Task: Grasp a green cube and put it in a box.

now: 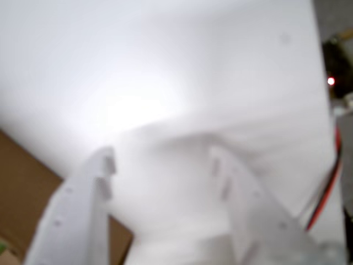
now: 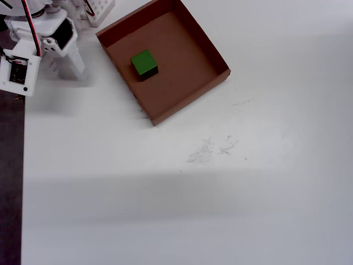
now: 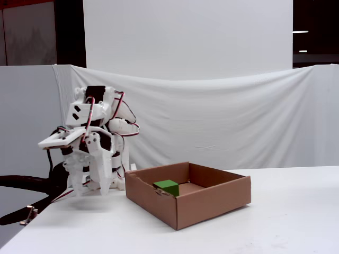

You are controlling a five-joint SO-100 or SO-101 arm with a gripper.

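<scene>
Resting inside box [image 2: 212,52]: green cube [image 2: 144,63], overhead.

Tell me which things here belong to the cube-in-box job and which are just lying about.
Job:
- small matte green cube, resting on the tray's floor
- shallow square brown cardboard tray
- white two-finger claw, off beside the tray, fingers apart and empty

Lying about:
- small white gridded holder by the arm's base
- white cloth backdrop

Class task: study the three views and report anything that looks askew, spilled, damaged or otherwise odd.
Little stands out. The green cube lies inside the box, which is intact but skewed to the table's edges. Faint scuff marks smudge the table just outside it.
</scene>
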